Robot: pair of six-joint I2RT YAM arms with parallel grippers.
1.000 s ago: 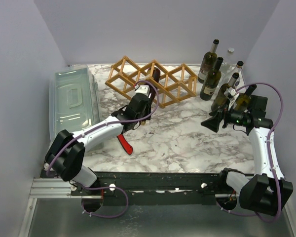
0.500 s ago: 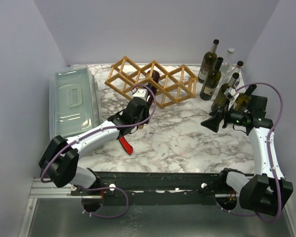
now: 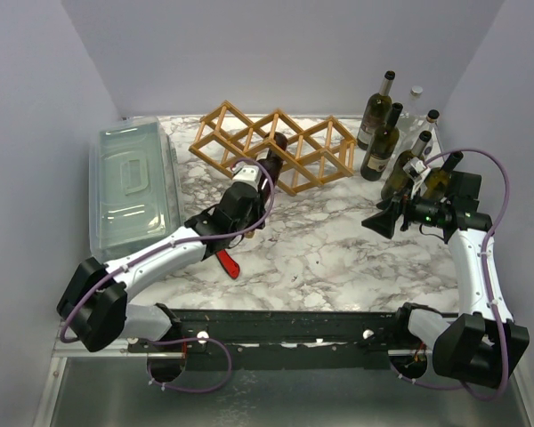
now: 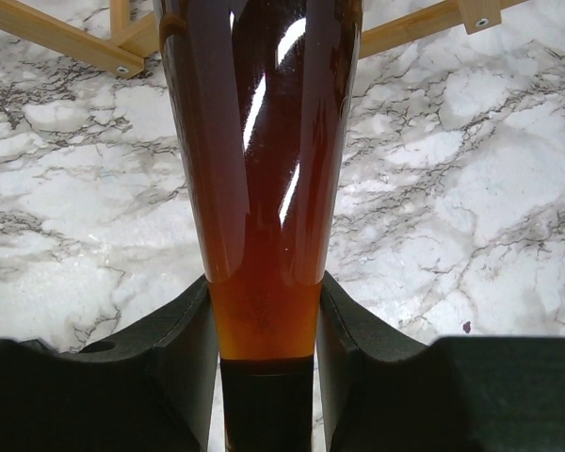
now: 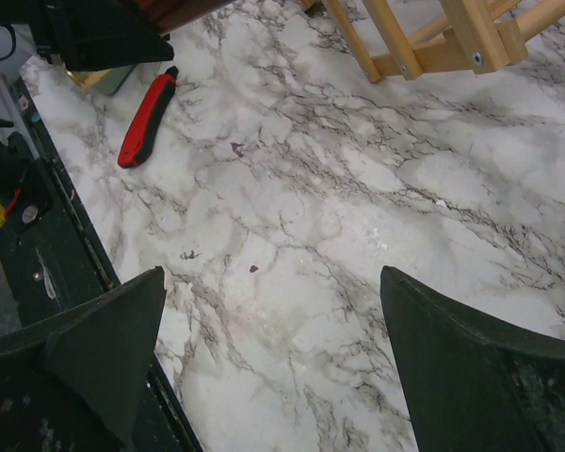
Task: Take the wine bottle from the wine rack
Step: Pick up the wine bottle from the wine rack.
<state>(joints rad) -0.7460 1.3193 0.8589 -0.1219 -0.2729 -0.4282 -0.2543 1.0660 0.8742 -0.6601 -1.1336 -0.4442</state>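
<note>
The wine bottle (image 3: 273,149) is dark amber glass and lies neck-first toward me in the middle cell of the tan wooden wine rack (image 3: 316,147). My left gripper (image 3: 256,181) is shut on its neck just in front of the rack. In the left wrist view the bottle (image 4: 264,141) fills the centre, with the gripper (image 4: 266,325) clamped where the neck meets the dark cap, and rack slats (image 4: 56,33) behind. My right gripper (image 3: 383,220) hangs open over the right side of the marble top; its wrist view shows the gripper (image 5: 273,344) over bare marble.
Several upright bottles (image 3: 380,142) stand at the back right, close behind my right arm. A clear lidded plastic bin (image 3: 133,182) sits on the left. A red-and-black tool (image 3: 224,261) lies on the marble under my left arm, and the right wrist view shows that tool (image 5: 148,118) too.
My left gripper has drawn back toward the near left with the bottle's neck in it, sliding the bottle partly out of the rack. The right arm has not moved.
</note>
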